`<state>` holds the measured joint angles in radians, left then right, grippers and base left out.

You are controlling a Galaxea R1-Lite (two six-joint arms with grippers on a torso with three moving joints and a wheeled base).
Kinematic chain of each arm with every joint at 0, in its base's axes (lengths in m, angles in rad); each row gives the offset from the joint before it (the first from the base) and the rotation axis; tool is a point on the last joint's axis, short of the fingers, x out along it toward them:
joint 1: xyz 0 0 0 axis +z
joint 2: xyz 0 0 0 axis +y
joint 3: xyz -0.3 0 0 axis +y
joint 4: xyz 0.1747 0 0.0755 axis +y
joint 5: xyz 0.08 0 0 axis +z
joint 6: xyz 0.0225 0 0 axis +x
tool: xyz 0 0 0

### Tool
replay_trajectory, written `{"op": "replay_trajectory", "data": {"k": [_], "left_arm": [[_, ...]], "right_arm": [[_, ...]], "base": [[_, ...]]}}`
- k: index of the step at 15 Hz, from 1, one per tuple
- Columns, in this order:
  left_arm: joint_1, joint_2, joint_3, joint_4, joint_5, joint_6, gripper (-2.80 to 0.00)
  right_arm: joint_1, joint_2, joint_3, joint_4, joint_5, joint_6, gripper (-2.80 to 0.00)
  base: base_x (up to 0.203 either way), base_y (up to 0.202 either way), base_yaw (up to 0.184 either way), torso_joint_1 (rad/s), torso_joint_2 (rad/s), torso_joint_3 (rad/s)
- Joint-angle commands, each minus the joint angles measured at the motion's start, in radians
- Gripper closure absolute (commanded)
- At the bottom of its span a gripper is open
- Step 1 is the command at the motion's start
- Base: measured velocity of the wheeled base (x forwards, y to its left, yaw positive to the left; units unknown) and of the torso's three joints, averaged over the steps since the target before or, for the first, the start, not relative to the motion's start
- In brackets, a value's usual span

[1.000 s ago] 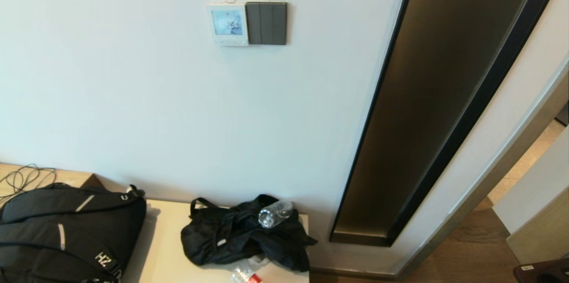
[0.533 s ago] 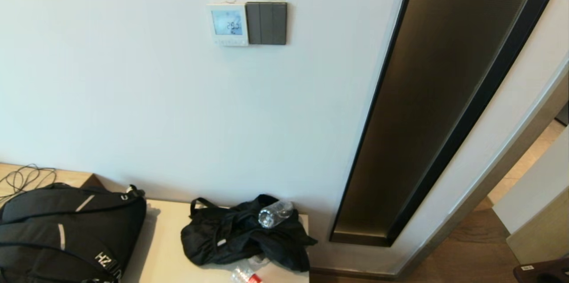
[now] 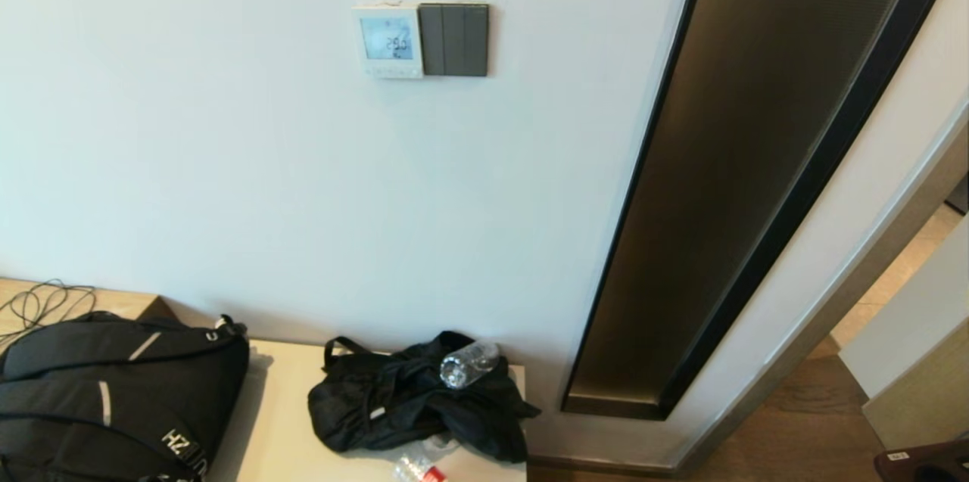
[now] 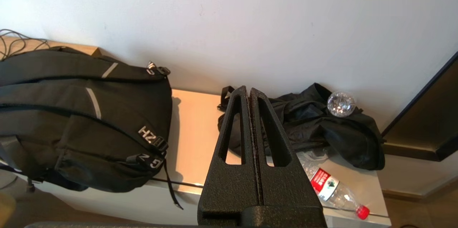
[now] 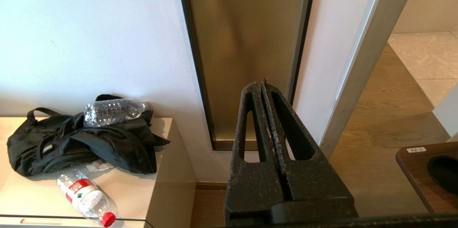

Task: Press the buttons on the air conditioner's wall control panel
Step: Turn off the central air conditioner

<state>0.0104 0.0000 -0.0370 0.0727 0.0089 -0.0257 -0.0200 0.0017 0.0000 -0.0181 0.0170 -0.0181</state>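
The white air conditioner control panel (image 3: pixel 387 41) hangs high on the wall in the head view, its lit screen reading about 29, with a row of small buttons along its lower edge. A dark grey switch plate (image 3: pixel 454 39) sits against its right side. Neither arm shows in the head view. My left gripper (image 4: pixel 249 91) is shut and empty, held low in front of the cabinet, far below the panel. My right gripper (image 5: pixel 260 85) is shut and empty, facing the bronze wall strip low down. The panel is out of view in both wrist views.
A beige cabinet (image 3: pixel 281 421) stands against the wall with a black backpack (image 3: pixel 113 399), a crumpled black bag (image 3: pixel 409 402), a clear bottle (image 3: pixel 468 363) on it and a red-capped bottle (image 4: pixel 331 188). A bronze glass strip (image 3: pixel 757 157) and a doorway lie to the right.
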Motion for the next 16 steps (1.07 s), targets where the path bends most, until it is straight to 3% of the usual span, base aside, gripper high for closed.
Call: {"op": "replay_trajectory", "data": {"k": [1,16], "left_arm": [[0.0,0.002,0.0,0.001,-0.001,0.0,0.0],[0.0,0.002,0.0,0.001,0.0,-0.002,0.0]], "right_arm": [[0.0,0.001,0.0,0.0,0.0,0.0,0.0],[0.0,0.0,0.001,0.0,0.001,0.0,0.0]], "base": [[0.0,0.0,0.0,0.0,0.0,0.0],[0.0,0.0,0.0,0.0,0.0,0.0]]}}
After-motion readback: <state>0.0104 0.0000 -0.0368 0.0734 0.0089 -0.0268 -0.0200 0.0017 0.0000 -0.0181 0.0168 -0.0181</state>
